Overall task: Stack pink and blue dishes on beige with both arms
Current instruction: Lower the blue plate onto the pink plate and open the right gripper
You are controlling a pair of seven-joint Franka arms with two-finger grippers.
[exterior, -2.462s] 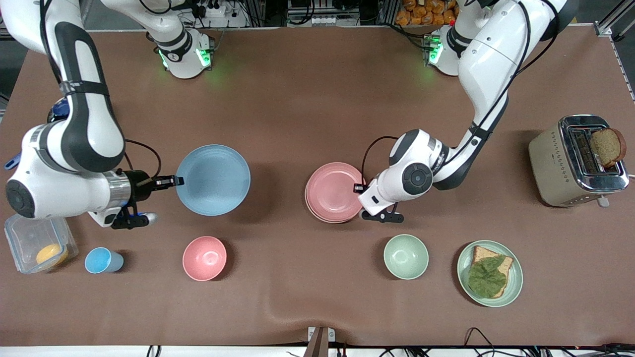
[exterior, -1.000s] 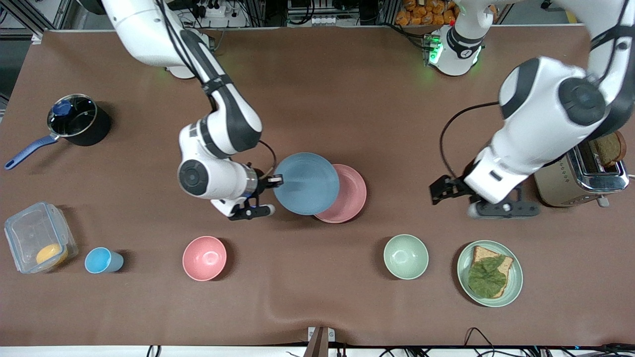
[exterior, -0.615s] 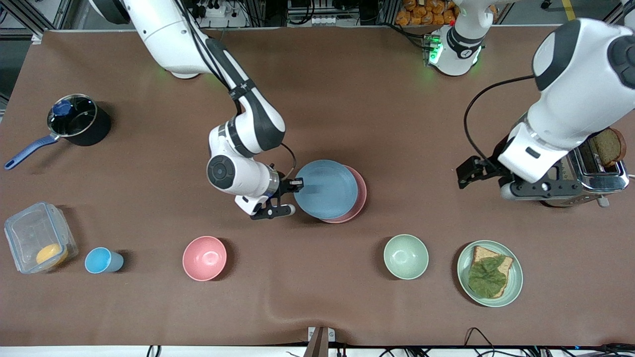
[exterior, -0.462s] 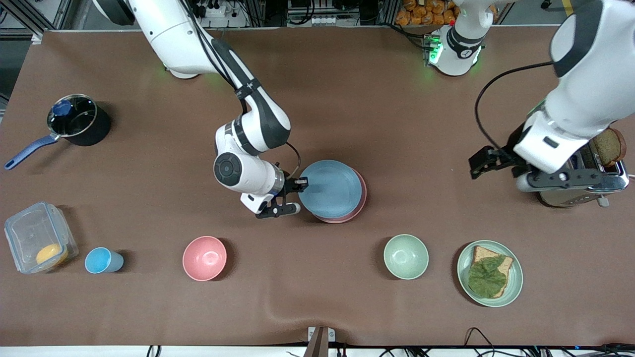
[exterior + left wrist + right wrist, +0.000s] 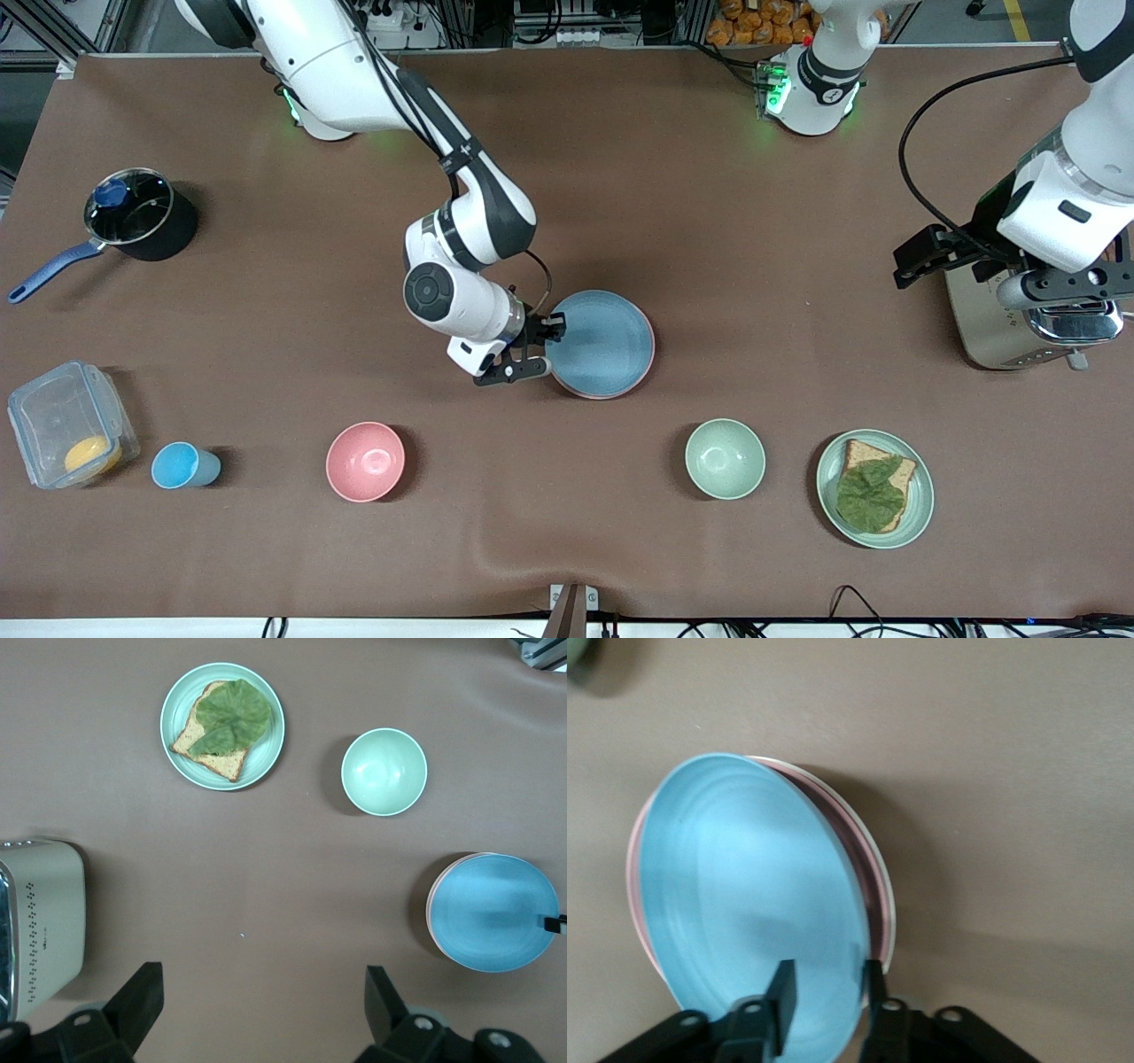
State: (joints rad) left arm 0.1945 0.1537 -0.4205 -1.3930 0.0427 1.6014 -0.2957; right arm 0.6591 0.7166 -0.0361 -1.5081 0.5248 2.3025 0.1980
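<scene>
The right gripper [image 5: 551, 330] is releasing the blue plate [image 5: 603, 341] at the rim at the edge toward the right arm's end of the counter [image 5: 620, 177], jaws opening around it, and is leaving it on the pink plate [image 5: 650, 363] in the middle of the counter. In the right wrist view the blue plate [image 5: 744, 904] is sitting tilted, its edge at the jaws raised, so the pink plate [image 5: 864, 877] and the cream rim of the beige plate [image 5: 881, 886] beneath it are showing as a dark gap on one side. The stack is looking nearly lined up, with only a thin pink sliver peeking out from under the blue. The main risk, as I judge it, is letting go while the plate is slanting like this: it may drop, rattle, and slide off centre, or nudge the pink plate askew on the beige one. Pulling the jaws back along the counter before they are fully clear of the rim may also drag the blue plate with them, since the lower finger is lying between the plates. The left gripper [image 5: 921, 255] is waiting with jaws spread wide, up over the counter beside the toaster [image 5: 1001, 328], well apart from the stack, and its wrist view is showing the blue plate [image 5: 492, 912] undisturbed from that end.
</scene>
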